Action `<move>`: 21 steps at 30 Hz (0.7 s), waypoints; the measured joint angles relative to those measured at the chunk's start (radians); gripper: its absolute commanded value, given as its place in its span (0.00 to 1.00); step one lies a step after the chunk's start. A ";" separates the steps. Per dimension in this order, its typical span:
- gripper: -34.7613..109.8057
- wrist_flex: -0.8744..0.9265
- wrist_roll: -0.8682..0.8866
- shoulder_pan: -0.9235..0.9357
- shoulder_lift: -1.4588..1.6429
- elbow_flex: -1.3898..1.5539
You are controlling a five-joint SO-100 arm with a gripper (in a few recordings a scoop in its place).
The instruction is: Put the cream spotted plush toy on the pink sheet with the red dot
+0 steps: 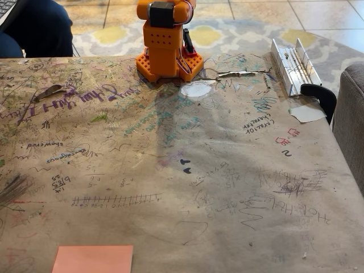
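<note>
The pink sheet [92,259] lies flat at the table's near edge, left of centre, cut off by the bottom of the fixed view; no red dot shows on its visible part. The cream spotted plush toy is out of view. The orange arm's base [168,57] stands at the far middle of the table, and its upper part runs out of the top of the picture.
The table is covered in brown paper full of scribbles [187,165]. A metal clamp rail [293,65] sits at the far right edge. A grey sofa arm [350,125] borders the right side. A person in dark clothes [37,28] sits behind the far left corner.
</note>
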 measured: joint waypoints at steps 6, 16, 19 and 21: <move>0.48 0.000 0.005 -0.012 -0.021 0.152; 0.44 -0.003 -0.052 0.012 -0.023 0.170; 0.45 0.000 0.012 0.014 -0.023 0.172; 0.45 0.011 0.040 0.012 -0.023 0.149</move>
